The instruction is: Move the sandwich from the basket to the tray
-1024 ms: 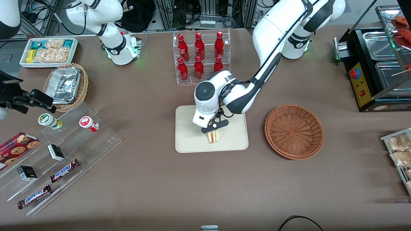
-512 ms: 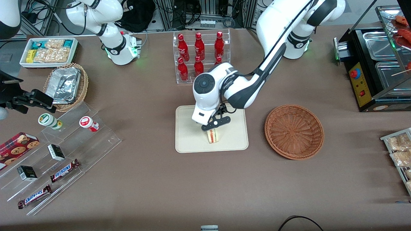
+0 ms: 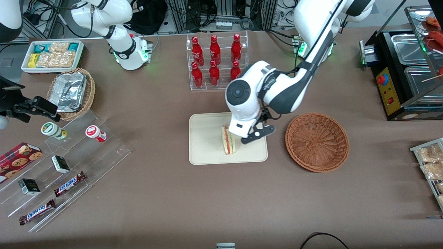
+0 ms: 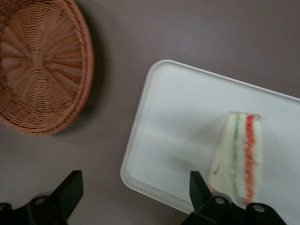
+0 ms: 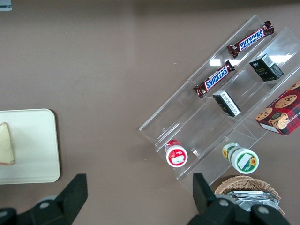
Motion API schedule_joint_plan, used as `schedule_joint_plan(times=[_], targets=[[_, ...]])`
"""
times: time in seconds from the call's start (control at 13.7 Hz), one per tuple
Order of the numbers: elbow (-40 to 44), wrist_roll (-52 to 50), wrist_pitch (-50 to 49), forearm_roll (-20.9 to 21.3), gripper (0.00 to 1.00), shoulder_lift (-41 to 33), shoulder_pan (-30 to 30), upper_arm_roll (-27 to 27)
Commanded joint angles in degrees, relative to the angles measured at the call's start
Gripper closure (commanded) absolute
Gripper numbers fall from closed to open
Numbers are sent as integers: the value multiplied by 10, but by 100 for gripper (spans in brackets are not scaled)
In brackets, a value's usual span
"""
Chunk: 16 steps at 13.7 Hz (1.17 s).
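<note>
gripper (image 3: 254, 135) open above tray (image 3: 204, 152) | sandwich (image 3: 228, 140) upright on edge

The round reddish-brown basket (image 3: 317, 141) is rough woven wicker; the cream rectangular tray (image 3: 205, 145) looks smooth, matt plastic. The brown tabletop (image 3: 166, 193) is matt. The open black pincer (image 4: 136, 197) above the tray's edge looks like matt plastic.

The working arm is glossy white with black joint bands, a round black cap and a black cable, ending in a black two-finger gripper (image 3: 256, 134).
</note>
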Motion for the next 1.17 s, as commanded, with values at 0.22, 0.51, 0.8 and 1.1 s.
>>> schedule_joint_plan(times=[0.22,0.51,0.8,1.1], targets=[[-129,92,12,-9,0,-120,100,-4],[-180,192,7,-35,0,-180,166,-3],[-203,277,-28,-51,0,-232,220,-7],[-195,368,-87,-78,0,-261,285,-40]])
